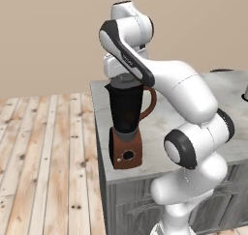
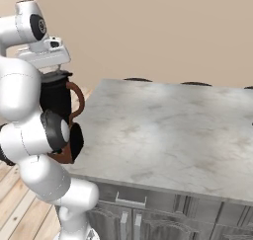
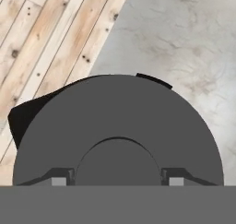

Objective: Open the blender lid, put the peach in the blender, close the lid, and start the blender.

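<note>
Hand view looks straight down on the blender lid (image 3: 118,131), a dark grey disc with a raised round knob at its middle. The gripper (image 3: 118,180) straddles that knob: one fingertip (image 3: 59,181) sits just left of it and the other just right, both nearly touching its sides, so the hand looks open around the knob of the blender lid. Past the disc's edge this view shows a black part of the blender on the left, grey marbled counter (image 3: 184,38) at upper right and wooden plank floor (image 3: 41,38) at upper left.

Left base view shows what the hand view cannot: the blender (image 1: 126,125) whole, black jar, curved brown handle, reddish-brown base with a round black button, standing near the counter's left corner. The lid lies on the jar's rim under the white hand; the fingers are hidden there.

Right base view has the arm covering most of the blender, leaving the handle and upper jar visible, and shows the long bare stretch of counter running right.
</note>
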You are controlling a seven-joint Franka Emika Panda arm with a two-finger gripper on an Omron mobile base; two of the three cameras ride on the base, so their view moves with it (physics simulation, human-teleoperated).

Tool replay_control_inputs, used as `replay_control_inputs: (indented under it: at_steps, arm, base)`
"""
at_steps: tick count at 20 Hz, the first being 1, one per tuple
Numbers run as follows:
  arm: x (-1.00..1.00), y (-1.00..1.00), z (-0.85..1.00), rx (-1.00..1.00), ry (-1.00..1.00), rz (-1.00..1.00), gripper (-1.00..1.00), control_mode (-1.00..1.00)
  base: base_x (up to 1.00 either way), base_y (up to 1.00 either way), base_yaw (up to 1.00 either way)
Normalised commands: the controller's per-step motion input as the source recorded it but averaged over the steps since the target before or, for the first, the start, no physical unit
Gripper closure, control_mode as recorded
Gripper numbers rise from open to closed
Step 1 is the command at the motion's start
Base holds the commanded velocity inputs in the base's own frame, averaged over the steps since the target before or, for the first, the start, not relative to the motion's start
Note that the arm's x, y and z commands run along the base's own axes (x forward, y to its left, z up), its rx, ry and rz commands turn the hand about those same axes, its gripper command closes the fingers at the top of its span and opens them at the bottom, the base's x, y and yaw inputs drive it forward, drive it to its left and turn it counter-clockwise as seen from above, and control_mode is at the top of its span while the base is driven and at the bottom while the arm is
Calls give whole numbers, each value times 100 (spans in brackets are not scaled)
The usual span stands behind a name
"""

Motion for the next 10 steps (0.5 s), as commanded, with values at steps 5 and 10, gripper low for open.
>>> replay_control_inputs:
  at_steps: [5,10]
  arm:
    - [0,30,-3,0,0,10,100,-100]
    - [2,7,-5,2,0,11,100,-100]
  base:
    - [0,0,0]
    - [0,0,0]
